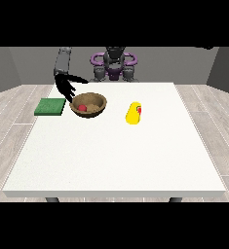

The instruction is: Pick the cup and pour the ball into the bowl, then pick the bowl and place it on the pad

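Black hand (67, 89) at the view's left is held at the bowl's (88, 105) rim (finger state cannot be told); the red ball (82, 107) lies inside, the yellow cup (134, 113) is tipped over nearby, and the green pad (50, 106) is just beside the bowl.

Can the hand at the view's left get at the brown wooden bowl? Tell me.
Probably yes: the hand at the view's left already hangs at the brown wooden bowl's left rim, with nothing between them.

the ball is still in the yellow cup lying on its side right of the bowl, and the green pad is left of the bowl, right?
Not quite. The front view shows the red ball inside the brown bowl, not in the yellow cup. The rest holds: the cup lies on its side right of the bowl, and the green pad is left of it.
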Robot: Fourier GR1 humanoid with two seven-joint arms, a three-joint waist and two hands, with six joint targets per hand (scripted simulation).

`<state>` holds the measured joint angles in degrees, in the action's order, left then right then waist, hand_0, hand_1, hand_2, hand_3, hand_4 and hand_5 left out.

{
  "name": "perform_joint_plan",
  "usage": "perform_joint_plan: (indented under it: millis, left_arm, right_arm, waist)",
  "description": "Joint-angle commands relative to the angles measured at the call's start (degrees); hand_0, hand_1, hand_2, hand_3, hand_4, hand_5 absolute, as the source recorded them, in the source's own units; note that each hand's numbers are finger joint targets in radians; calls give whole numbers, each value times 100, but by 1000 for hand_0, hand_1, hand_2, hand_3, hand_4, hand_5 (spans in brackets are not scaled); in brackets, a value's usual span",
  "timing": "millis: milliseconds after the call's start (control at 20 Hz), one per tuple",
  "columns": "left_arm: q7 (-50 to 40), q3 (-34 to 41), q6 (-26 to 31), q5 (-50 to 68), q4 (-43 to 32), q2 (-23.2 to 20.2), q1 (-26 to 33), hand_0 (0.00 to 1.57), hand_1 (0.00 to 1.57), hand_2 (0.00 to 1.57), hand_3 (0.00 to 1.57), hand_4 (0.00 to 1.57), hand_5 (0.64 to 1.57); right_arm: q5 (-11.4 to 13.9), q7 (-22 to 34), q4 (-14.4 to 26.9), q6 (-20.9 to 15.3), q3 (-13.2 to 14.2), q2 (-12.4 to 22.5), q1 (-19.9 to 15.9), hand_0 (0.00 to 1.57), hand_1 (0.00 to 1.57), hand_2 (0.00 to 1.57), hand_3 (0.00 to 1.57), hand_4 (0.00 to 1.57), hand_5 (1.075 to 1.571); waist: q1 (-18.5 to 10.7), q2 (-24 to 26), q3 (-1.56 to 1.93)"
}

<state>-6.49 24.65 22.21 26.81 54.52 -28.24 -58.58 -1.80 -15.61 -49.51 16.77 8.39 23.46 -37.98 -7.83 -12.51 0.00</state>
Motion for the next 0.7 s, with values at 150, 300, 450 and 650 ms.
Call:
perform_joint_plan:
  millis: [150,300,450,650]
  left_arm:
    - [-355,202,125,488,111,-421,-168,0,0,0,0,135,1563]
    - [-593,71,-114,540,364,-367,-330,0,0,0,0,138,1566]
    - [-853,66,68,845,423,-386,-309,0,0,0,0,112,1567]
    - [-946,53,-82,945,711,-503,-456,0,0,0,0,94,1567]
  right_arm:
    - [202,-607,568,-161,84,-59,39,0,0,0,0,0,1571]
    - [61,-621,1023,133,237,49,-123,0,0,0,0,0,1571]
    - [70,-723,1293,186,373,279,-315,0,0,0,0,0,1570]
    - [99,-1172,1624,55,532,365,-379,0,0,0,0,0,1569]
  waist:
    - [-6,-262,4]
    - [-125,-278,7]
    - [-254,-403,6]
    - [-334,-733,10]
